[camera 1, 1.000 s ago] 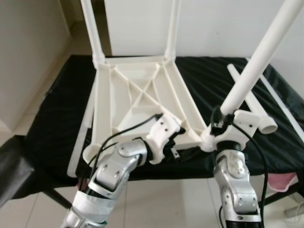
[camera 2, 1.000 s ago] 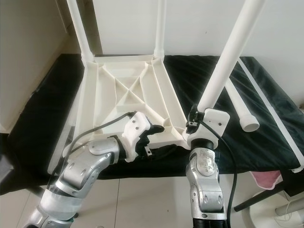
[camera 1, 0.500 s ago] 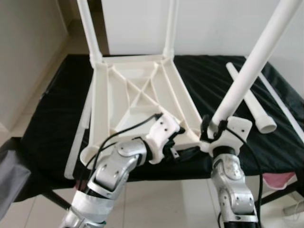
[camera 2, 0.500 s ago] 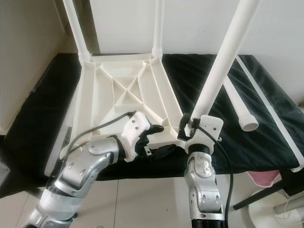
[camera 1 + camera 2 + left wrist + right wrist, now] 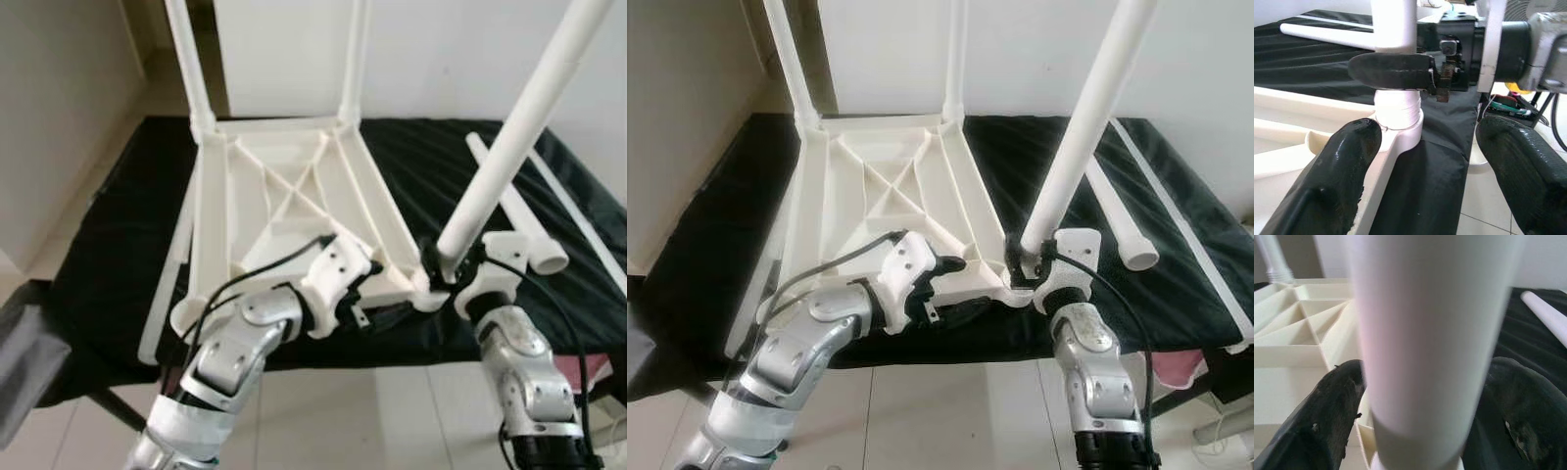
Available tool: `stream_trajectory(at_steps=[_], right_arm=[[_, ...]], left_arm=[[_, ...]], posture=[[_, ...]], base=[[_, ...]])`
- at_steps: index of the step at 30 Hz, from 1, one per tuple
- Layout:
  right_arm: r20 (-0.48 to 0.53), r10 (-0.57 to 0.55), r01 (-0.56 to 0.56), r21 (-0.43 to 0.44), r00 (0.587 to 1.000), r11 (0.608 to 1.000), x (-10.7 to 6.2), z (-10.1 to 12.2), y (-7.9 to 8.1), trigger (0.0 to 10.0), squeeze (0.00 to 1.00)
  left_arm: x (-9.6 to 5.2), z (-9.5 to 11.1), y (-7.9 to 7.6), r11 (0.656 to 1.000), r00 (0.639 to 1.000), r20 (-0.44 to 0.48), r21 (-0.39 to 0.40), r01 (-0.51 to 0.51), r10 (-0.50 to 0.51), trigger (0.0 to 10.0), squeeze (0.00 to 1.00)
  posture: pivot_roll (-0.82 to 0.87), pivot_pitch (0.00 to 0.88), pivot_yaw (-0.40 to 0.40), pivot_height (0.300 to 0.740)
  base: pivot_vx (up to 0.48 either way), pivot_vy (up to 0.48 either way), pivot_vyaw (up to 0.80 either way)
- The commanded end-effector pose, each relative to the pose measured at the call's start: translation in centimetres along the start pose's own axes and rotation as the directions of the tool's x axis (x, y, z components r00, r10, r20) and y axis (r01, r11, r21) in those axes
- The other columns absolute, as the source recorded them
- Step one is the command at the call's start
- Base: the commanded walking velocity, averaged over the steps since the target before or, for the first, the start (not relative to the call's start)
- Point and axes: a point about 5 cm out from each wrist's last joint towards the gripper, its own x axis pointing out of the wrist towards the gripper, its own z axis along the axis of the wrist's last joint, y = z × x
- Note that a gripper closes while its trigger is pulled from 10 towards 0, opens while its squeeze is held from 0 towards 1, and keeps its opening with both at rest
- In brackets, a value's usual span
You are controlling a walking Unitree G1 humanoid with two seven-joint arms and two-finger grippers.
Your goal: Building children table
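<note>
The white table top (image 5: 284, 196) lies upside down on a black-covered bed (image 5: 118, 245). Two white legs (image 5: 191, 69) (image 5: 358, 59) stand in its far corners. My right gripper (image 5: 453, 266) is shut on a third white leg (image 5: 509, 147), which leans up to the right. That leg's lower end meets the near right corner socket (image 5: 1398, 110). In the right wrist view the leg (image 5: 1430, 333) sits between both fingers (image 5: 1327, 426). My left gripper (image 5: 377, 305) is open at the table top's near edge, its fingers (image 5: 1327, 191) spread either side of that socket.
A loose white leg (image 5: 519, 211) lies on the black cover to the right, beside a long thin white strip (image 5: 588, 230). White walls stand behind the bed. Pale tiled floor (image 5: 333, 411) lies under my arms, and something pink (image 5: 578, 377) sits low at right.
The held leg's lower end has stayed at the near right corner socket, and my right forearm has swung out to the right. The left arm has stayed put.
</note>
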Motion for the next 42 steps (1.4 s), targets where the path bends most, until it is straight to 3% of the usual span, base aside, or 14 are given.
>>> stream_trajectory(at_steps=[1, 6, 16, 22, 26, 27, 29, 30, 38, 39, 42], right_arm=[[0.001, 0.034, -0.034, -0.003, 0.999, 0.999, 0.1, -0.1, 0.0, 10.0, 0.0], [-0.062, 0.196, -0.198, -0.04, 0.979, 0.979, 0.4, -0.7, -0.9, 10.0, 0.0], [-0.11, 0.267, -0.275, -0.064, 0.957, 0.959, 1.0, -1.2, -1.9, 10.0, 0.0], [-0.148, 0.38, -0.395, -0.088, 0.913, 0.914, 1.9, -1.6, -1.8, 10.0, 0.0], [-0.152, 0.393, -0.409, -0.087, 0.907, 0.909, 2.1, -1.8, -1.8, 10.0, 0.0], [-0.159, 0.393, -0.408, -0.081, 0.906, 0.909, 2.2, -2.0, -2.0, 7.3, 0.0], [-0.159, 0.393, -0.408, -0.081, 0.906, 0.909, 2.2, -2.0, -2.0, 7.3, 0.0], [-0.174, 0.392, -0.407, -0.057, 0.903, 0.912, 2.1, -2.6, -2.2, 0.0, 0.0], [-0.174, 0.387, -0.397, -0.023, 0.905, 0.918, 2.0, -3.1, -2.4, 0.0, 0.0], [-0.168, 0.382, -0.39, -0.015, 0.909, 0.921, 1.9, -3.3, -2.5, 10.0, 0.0], [-0.163, 0.38, -0.386, -0.01, 0.911, 0.922, 1.9, -3.3, -2.5, 10.0, 0.0]], left_arm=[[0.0, -0.3, 0.1, 0.999, 0.999, -0.013, 0.01, -0.036, 0.036, 10.0, 0.0], [0.0, -0.2, 0.3, 0.999, 0.999, -0.009, 0.017, -0.052, 0.052, 10.0, 0.0], [0.1, -0.2, 0.3, 0.998, 0.998, -0.008, 0.017, -0.055, 0.055, 10.0, 0.0], [0.2, -0.1, 0.4, 0.999, 0.999, -0.005, 0.016, -0.051, 0.051, 10.0, 0.0], [0.2, -0.1, 0.4, 0.999, 0.999, -0.003, 0.016, -0.052, 0.052, 10.0, 0.0], [0.2, 0.0, 0.4, 0.998, 0.999, -0.003, 0.016, -0.053, 0.053, 10.0, 0.0], [0.2, 0.0, 0.4, 0.998, 0.999, -0.003, 0.016, -0.053, 0.053, 10.0, 0.0], [0.2, 0.0, 0.4, 0.998, 0.998, -0.002, 0.013, -0.057, 0.057, 10.0, 0.0], [0.1, 0.0, 0.4, 0.998, 0.998, -0.002, 0.009, -0.059, 0.059, 10.0, 0.0], [0.1, 0.0, 0.4, 0.998, 0.998, -0.001, 0.007, -0.058, 0.059, 10.0, 0.0], [0.0, 0.0, 0.4, 0.998, 0.998, -0.002, 0.007, -0.058, 0.058, 10.0, 0.0]], posture=[[-0.04, 0.004, -0.018, 0.74], [-0.04, 0.012, -0.013, 0.74], [-0.04, 0.015, -0.012, 0.74], [-0.04, 0.02, -0.004, 0.74], [-0.04, 0.021, -0.005, 0.74], [-0.04, 0.022, -0.007, 0.74], [-0.04, 0.022, -0.007, 0.74], [-0.04, 0.022, -0.008, 0.74], [-0.04, 0.03, -0.006, 0.74], [-0.04, 0.031, -0.006, 0.74], [-0.04, 0.031, -0.006, 0.74]], base=[[0.0, 0.0, 0.0], [0.0, 0.0, 0.0], [0.0, 0.0, 0.0], [0.0, 0.0, 0.0], [0.0, 0.0, 0.0], [0.0, 0.0, 0.0], [0.0, 0.0, 0.0], [0.0, 0.0, 0.0], [0.0, 0.0, 0.0], [0.0, 0.0, 0.0], [0.0, 0.0, 0.0]])
